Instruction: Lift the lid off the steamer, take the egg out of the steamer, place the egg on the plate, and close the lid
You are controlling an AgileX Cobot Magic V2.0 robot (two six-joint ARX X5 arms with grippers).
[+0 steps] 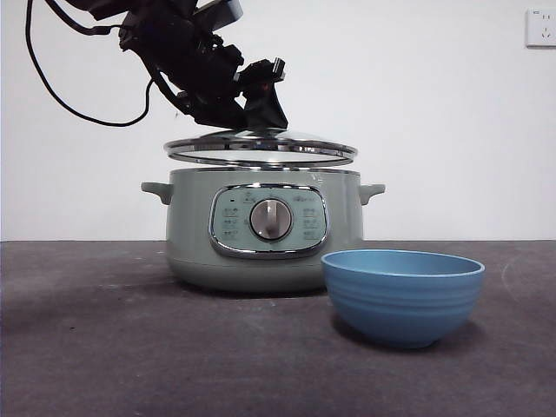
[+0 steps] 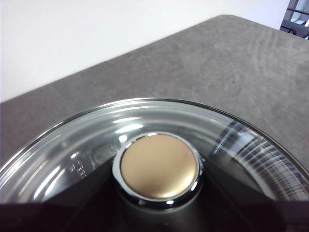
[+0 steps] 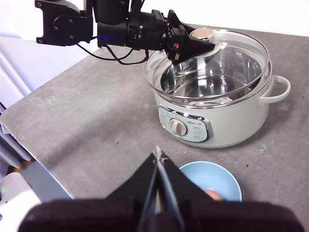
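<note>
plate (image 1: 402, 295) front | left gripper (image 1: 261, 109) clamps lid (image 1: 261, 146) above steamer (image 1: 261, 230) rim | right gripper (image 3: 158, 159) closed

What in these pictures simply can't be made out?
- Front view: the plate's inside, hidden by its own wall.
- Right wrist view: a pale thing in the plate, mostly behind the right gripper; egg or not, unclear.
- Left wrist view: the steamer, hidden under the lid held by the left gripper.
- Front view: the steamer's panel labels, too small.

Plain white wall (image 1: 452, 130) with a socket (image 1: 540, 28) behind a dark grey table (image 1: 104, 347).
</note>
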